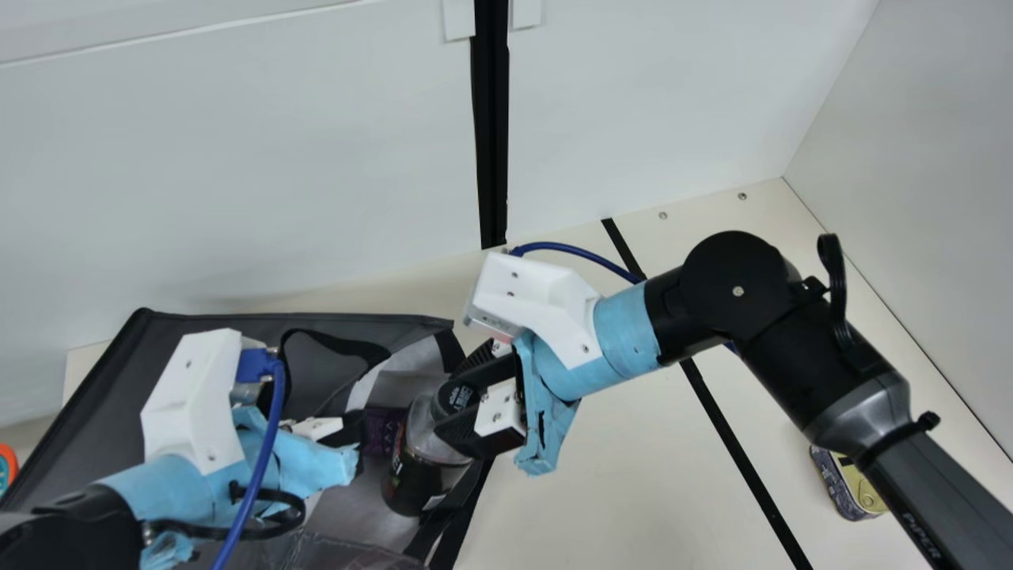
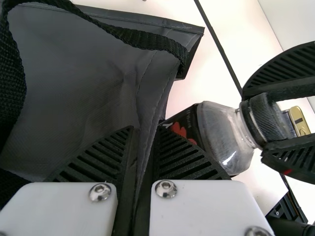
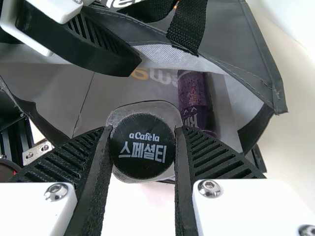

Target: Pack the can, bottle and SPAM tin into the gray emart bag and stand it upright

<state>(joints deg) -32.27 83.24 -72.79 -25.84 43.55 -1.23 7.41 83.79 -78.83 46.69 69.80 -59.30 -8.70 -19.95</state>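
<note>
Main view: the gray emart bag [image 1: 87, 388], black-edged, occupies the lower left; the left gripper [image 1: 354, 434] is clamped on its fabric edge. The clear, dark-labeled bottle [image 1: 407, 479] tilts at lower center, its black cap held between the right gripper's [image 1: 453, 400] fingers. Inside the bag lies the purple can [image 1: 383, 431]. The gold-lidded SPAM tin [image 1: 847, 484] sits lower right. The right arm [image 1: 791, 340] enters from lower right, bent.

Our right arm [image 1: 811, 348] hides part of the tin [image 1: 836, 479] near the right edge of the worktop [image 1: 601, 475]; our left arm [image 1: 170, 483] covers some of the bag [image 1: 99, 419]. The bottle [image 1: 423, 471] partly screens the purple can [image 1: 382, 429]. The main view's left edge crops an orange-and-blue object [image 1: 6, 467].
</note>
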